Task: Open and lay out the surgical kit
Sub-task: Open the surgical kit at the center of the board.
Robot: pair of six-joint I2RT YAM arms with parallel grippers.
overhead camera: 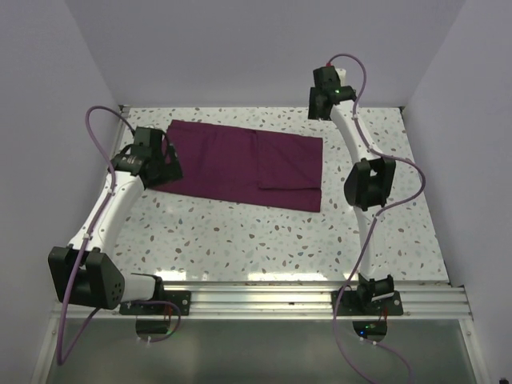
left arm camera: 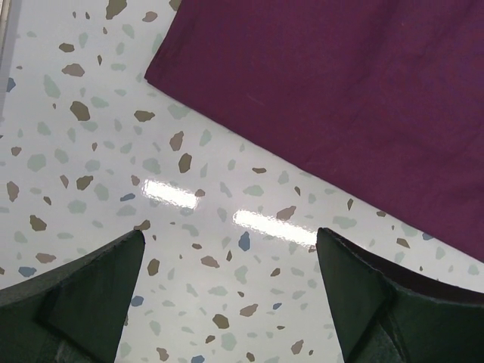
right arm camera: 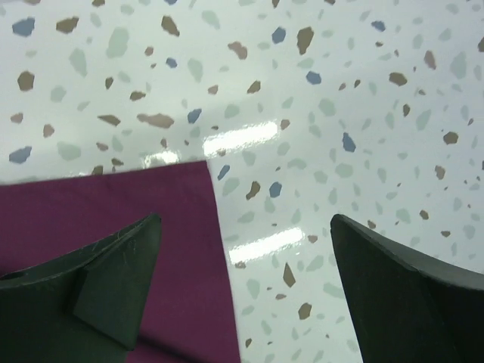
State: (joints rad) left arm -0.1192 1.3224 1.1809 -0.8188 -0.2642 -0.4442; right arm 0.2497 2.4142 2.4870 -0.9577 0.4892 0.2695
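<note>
Cloth wrap of dark magenta-purple fabric (overhead camera: pixel 240 164) lies folded flat on the speckled white table (overhead camera: pixel 240 240), left gripper (left arm camera: pixel 231 233) and right gripper (right arm camera: pixel 246 219) hovering with fingers apart over opposite corners, apparently ready to unfold it.

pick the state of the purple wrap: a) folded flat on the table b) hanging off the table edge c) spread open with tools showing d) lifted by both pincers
a: the cloth wrap lies folded flat on the table, and the left pincer and right pincer are open, holding nothing.
</note>
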